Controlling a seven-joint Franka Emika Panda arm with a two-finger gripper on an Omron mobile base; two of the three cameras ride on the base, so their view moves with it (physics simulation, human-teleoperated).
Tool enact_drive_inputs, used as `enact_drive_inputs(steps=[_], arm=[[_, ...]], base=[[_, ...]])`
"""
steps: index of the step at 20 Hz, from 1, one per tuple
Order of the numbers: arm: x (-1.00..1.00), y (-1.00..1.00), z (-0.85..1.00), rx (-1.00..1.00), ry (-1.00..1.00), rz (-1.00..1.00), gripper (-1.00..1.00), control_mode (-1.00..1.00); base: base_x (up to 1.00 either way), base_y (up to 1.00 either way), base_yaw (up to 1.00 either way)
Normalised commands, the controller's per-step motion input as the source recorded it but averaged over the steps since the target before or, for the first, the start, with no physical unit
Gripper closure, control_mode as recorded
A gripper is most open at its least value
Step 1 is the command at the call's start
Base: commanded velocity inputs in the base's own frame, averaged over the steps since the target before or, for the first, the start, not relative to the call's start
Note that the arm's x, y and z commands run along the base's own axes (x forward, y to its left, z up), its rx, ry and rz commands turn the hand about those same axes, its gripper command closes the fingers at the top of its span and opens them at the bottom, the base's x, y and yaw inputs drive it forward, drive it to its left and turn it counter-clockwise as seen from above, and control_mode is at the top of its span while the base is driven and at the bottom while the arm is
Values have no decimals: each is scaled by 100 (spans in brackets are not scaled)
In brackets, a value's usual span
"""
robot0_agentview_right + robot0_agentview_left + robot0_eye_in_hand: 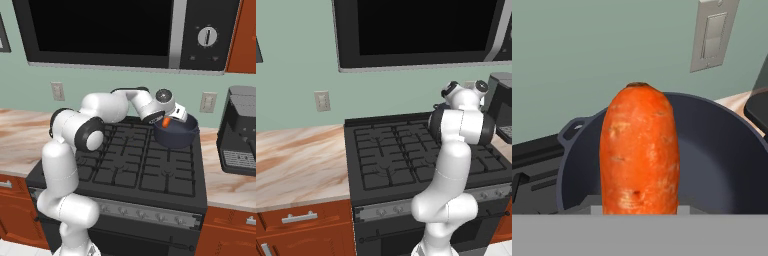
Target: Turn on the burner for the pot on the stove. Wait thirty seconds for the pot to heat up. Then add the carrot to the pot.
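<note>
carrot [639, 152] gripped over pot [722, 155] rim, stove [145, 165] back-right

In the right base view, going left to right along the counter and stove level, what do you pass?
Marble counter → stove → carrot held in the gripper over the pot → black appliance with a grey top.

No readable text, labels or numbers — microwave [125, 32] dial markings too small.
</note>
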Motion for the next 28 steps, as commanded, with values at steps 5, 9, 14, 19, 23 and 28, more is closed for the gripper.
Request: enact_drive_inputs(steps=[5,9,14,19,23,28], arm=[[0,0,0,0,0,0,100,-100],[0,0,0,0,0,0,100,-100],[0,0,0,0,0,0,100,-100],[0,0,0,0,0,0,100,-100],[0,0,0,0,0,0,100,-100],[0,0,0,0,0,0,100,-100]], base=[[0,0,0],[0,0,0],[0,0,0],[0,0,0],[0,0,0],[0,0,0]])
